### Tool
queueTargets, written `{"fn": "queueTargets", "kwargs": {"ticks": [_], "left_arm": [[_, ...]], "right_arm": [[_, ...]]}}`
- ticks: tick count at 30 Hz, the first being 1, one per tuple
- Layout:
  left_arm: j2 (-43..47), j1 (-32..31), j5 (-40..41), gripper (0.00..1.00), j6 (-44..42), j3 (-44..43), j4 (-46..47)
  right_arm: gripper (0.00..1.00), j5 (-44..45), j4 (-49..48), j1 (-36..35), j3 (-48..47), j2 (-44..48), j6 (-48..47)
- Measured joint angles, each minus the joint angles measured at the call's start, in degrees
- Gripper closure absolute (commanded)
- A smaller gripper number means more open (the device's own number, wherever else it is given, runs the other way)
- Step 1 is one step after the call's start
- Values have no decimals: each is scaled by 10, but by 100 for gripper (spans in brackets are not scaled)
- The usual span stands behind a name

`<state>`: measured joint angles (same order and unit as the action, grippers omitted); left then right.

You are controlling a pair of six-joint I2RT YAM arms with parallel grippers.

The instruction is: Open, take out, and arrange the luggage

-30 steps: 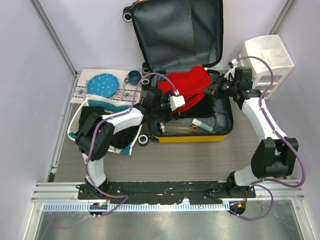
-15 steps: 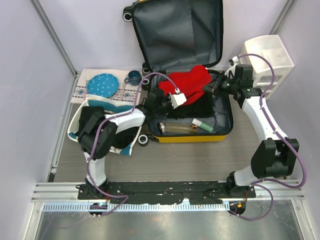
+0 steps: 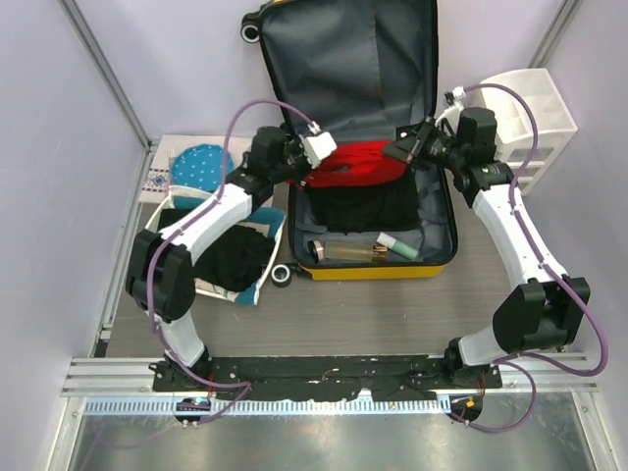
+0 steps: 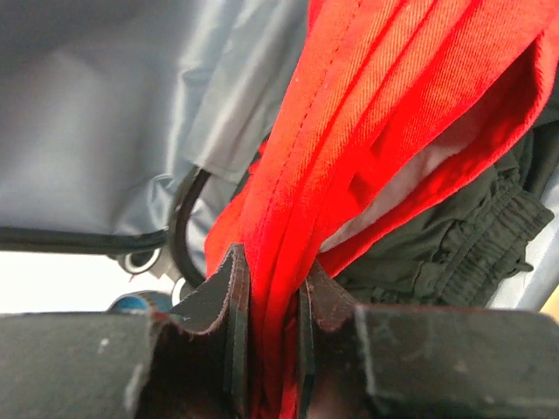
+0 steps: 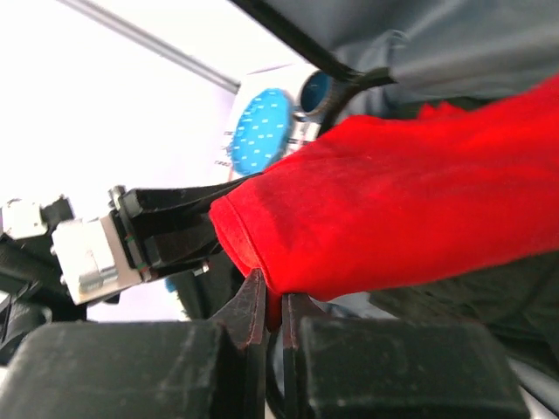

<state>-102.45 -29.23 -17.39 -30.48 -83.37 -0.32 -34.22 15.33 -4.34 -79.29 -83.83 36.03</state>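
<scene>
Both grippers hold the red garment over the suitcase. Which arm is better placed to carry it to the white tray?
Left, probably. The left gripper grips the red garment at the end nearer the white tray; the right gripper holds the end by the drawer unit.

you won't find any text, label, brand, number or sign here that can be read. the clear bottle with amber contents (image 3: 345,251) and the green tube with a white cap (image 3: 397,242), both lying in the yellow hard-shell suitcase (image 3: 373,272), are too small in the top view for you to tell whether they carry print. the band along the edge of the white cloth mat (image 3: 157,182) shows you a woven pattern, not letters.
</scene>
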Motion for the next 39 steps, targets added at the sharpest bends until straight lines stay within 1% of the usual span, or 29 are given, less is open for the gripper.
{"fn": "queueTargets", "kwargs": {"ticks": [6,11,16,20,22,25,30,34,37,39], "left_arm": [[52,58,-50,100,-23,-20,-76],[96,126,-105,100,-52,-21,-143],[164,223,-142,100,-92,-9,-199],[250,322,-153,100,-129,36,-219],[267,360,-159,100,-139,53,-223],[262,422,-194,100,-142,69,-229],[246,487,-247,100,-147,97,-236],[257,518,-281,100,-173,149,-235],[271,539,-302,100,-203,181,-241],[277,551,-315,100,-237,195,-258]], "right_arm": [[99,10,-33,-69,-55,-10,19],[99,30,-64,-153,-103,-39,29],[99,67,-91,-246,-132,-78,33],[99,94,-110,-321,-160,-137,36],[99,107,-115,-351,-178,-164,36],[99,130,-119,-394,-219,-211,32],[99,153,-116,-435,-259,-263,21],[99,162,-102,-455,-253,-271,5],[99,162,-116,-474,-221,-268,-19],[99,159,-125,-487,-196,-265,-34]]}}
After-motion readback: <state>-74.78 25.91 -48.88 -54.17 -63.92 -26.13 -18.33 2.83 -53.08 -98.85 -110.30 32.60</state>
